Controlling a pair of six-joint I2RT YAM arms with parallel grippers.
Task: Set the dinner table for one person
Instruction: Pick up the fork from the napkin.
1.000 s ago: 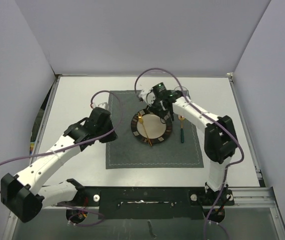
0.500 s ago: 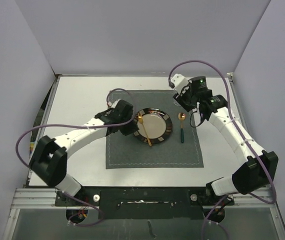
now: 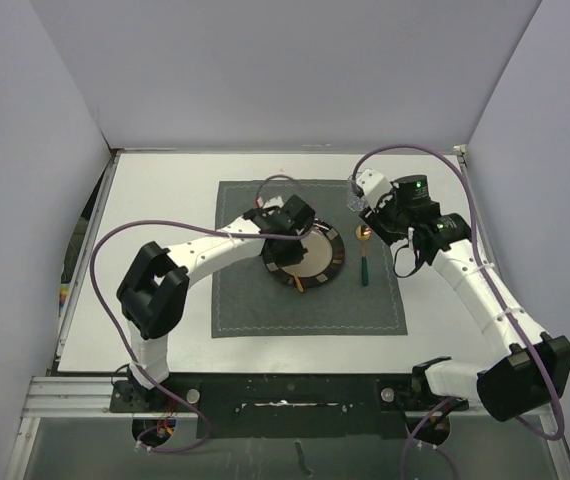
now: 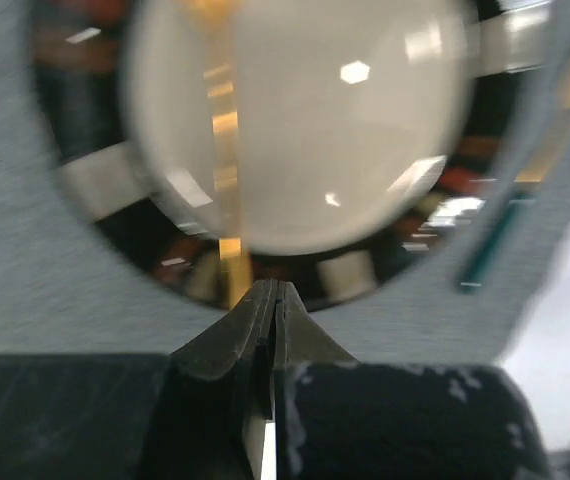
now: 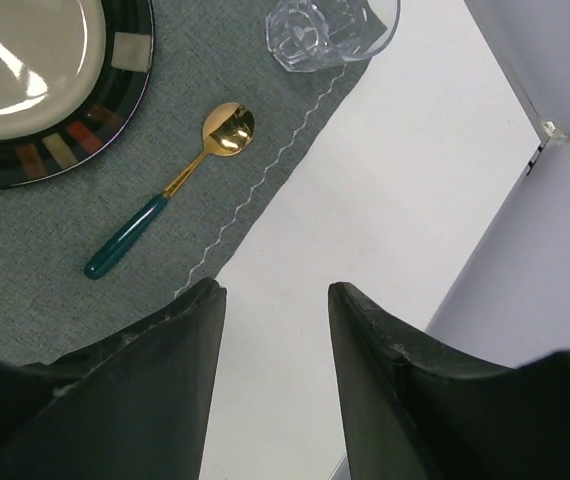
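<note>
The white dinner table (image 3: 165, 200) carries a dark grey placemat (image 3: 240, 300). On the mat sits a round plate (image 3: 317, 255) with a dark patterned rim, also in the left wrist view (image 4: 305, 120). A gold utensil (image 4: 223, 150) lies across it. My left gripper (image 4: 277, 290) is shut with nothing in it, its tips at the plate's rim by the utensil's end. Right of the plate lies a gold spoon with a green handle (image 5: 165, 205). My right gripper (image 5: 275, 295) hangs open and empty over bare table beside the mat's right edge.
A clear glass (image 5: 330, 30) stands at the mat's far right corner, just beyond the spoon's bowl. Grey walls close the table in at the back and on both sides. The right wall (image 5: 555, 200) is close to my right gripper.
My left arm swung right across the mat to the plate and its gripper ends shut. My right arm pulled away from the plate toward the mat's far right corner. Plate and spoon stayed put.
</note>
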